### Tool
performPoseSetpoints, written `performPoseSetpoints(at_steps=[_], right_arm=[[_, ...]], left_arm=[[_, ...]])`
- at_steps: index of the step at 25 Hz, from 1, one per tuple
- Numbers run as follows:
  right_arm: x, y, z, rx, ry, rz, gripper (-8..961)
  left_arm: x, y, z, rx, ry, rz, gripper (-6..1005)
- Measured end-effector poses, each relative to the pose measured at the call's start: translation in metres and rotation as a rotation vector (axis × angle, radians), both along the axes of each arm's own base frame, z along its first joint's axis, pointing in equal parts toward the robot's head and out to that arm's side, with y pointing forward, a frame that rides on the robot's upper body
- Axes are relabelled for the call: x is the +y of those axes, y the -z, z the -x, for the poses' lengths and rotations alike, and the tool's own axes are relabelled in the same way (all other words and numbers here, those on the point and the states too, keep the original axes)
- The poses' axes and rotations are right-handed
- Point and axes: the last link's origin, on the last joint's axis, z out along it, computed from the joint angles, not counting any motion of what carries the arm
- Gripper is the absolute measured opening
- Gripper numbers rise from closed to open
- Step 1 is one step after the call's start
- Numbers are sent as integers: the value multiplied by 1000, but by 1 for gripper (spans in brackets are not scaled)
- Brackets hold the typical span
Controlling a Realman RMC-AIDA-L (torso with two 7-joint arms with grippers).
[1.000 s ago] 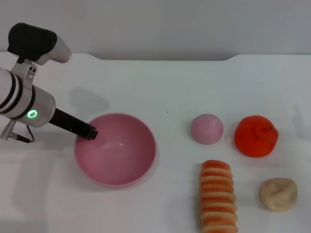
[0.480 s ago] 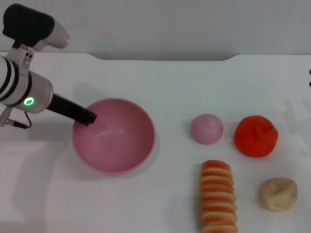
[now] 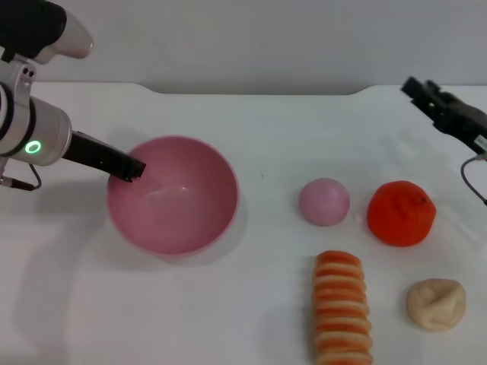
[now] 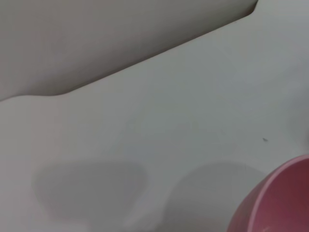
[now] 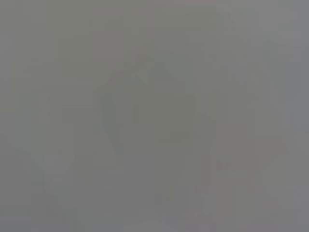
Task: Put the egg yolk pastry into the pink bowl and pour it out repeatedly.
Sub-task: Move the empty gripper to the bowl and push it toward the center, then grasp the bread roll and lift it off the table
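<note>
left pincer (image 3: 135, 169) clamped on one pink bowl (image 3: 173, 205) rim, one egg yolk pastry (image 3: 435, 303) far right

My white table (image 3: 289, 129) carries the pink bowl (image 3: 173, 207) on the left. To its right I see a small pink dome (image 3: 324, 201), an orange (image 3: 401, 214), a striped ridged roll (image 3: 342, 310) and the egg yolk pastry (image 3: 435, 303).

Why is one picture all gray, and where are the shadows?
The right wrist view is a gray blur; nothing can be made out. In the head view, soft shadows lie beside the pink bowl and under the left gripper. In the left wrist view, faint shadows fall on the table.
</note>
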Motion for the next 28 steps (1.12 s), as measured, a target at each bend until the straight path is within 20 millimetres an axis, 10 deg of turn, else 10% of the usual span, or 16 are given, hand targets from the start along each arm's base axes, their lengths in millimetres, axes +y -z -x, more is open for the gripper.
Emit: performPoseSetpoints(at_steps=[11,28], right_arm=[[26,-34,41,-255,71,515,535],[-25,-55,71,-576,26,1017,516]], left_arm=[[-2,-9,-7,-117,-3,-44,3],[-2,-17,2,-155,-59,-77,2]])
